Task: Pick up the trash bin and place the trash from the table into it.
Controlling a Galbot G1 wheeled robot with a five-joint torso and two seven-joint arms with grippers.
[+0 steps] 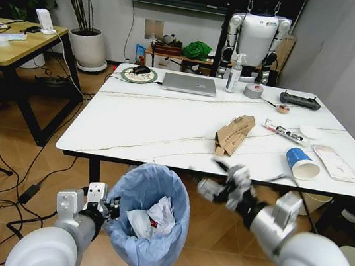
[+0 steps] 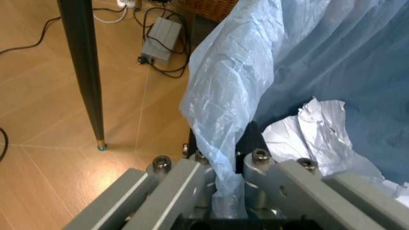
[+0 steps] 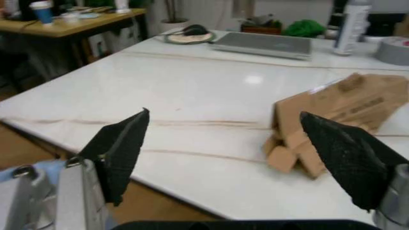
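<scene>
Here the left gripper (image 1: 107, 208) pinches the trash bin (image 1: 148, 226)'s bag rim; the right gripper (image 3: 236, 158), spread, hovers near the cardboard (image 3: 332, 120) on the table (image 1: 166, 121).

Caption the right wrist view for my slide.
Open right hand faces torn brown cardboard on white marble-look table.

Left arm: low at 7 o'clock in the head view, left end effector (image 1: 107, 208) clamped tight. Right arm: reaching from 5 o'clock toward centre, right end effector (image 3: 230, 158) fingers spread wide, nothing held.
</scene>
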